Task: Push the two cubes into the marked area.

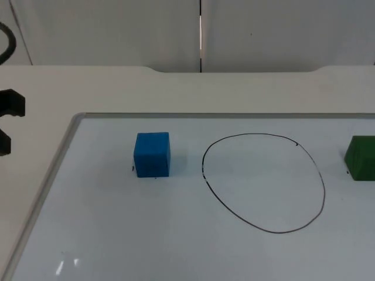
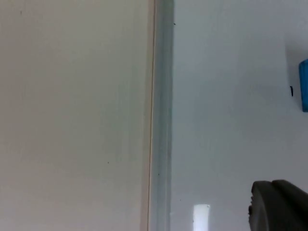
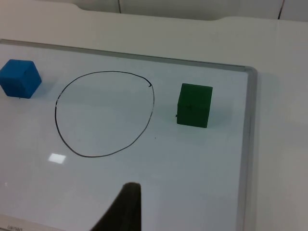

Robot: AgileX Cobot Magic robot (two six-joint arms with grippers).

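Cubes, blue [image 1: 152, 154] and green [image 1: 361, 158], flank drawn oval [image 1: 265, 183] on whiteboard [image 1: 117, 234].

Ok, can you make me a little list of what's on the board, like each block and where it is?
blue cube: on the whiteboard, outside the drawn oval, on its left side
green cube: on the whiteboard, outside the oval, on its right side
drawn oval: black outline, nothing inside it
left gripper: at the table's left edge, off the board
cubes in the oval: none yet
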